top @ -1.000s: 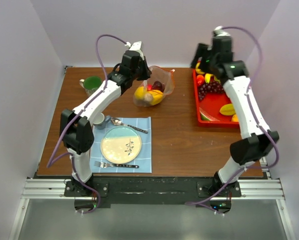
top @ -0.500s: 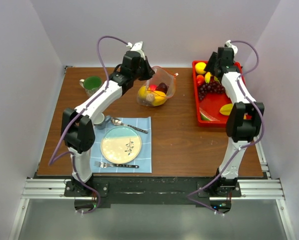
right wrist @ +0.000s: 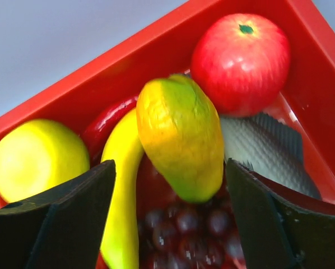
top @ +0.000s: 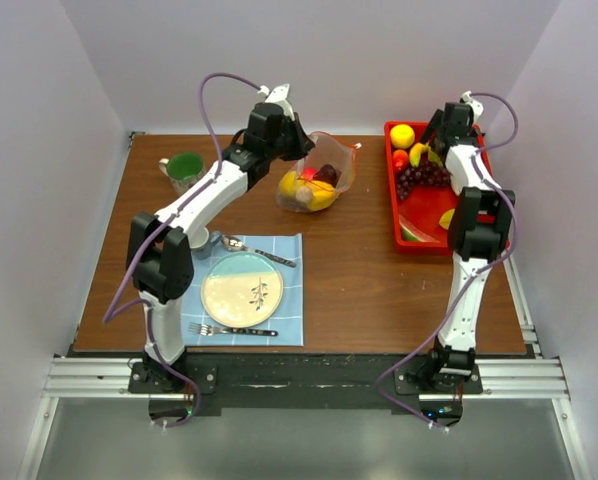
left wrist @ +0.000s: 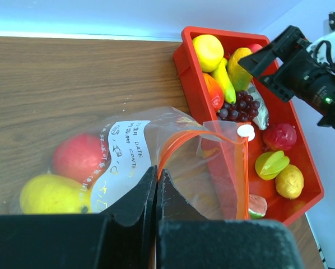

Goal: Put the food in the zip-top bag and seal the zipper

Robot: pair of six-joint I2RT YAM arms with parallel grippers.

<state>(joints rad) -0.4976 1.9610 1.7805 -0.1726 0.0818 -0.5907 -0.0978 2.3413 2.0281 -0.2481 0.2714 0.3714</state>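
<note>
The clear zip-top bag stands open at the table's back middle, with a red and a yellow fruit inside. My left gripper is shut on the bag's mouth at the pink-red zipper and holds it up. It also shows in the top view. My right gripper is open, low over the far end of the red tray. A yellow-green mango lies between its fingers, over dark grapes and beside a banana.
The tray also holds a lemon, a red apple, a grey fish piece and more fruit at its near end. A green mug stands back left; a plate on a blue cloth, a spoon and a fork lie front left.
My right arm has swung from high over the tray down to its far end, around the mango. My left gripper has shifted slightly right with the bag.
</note>
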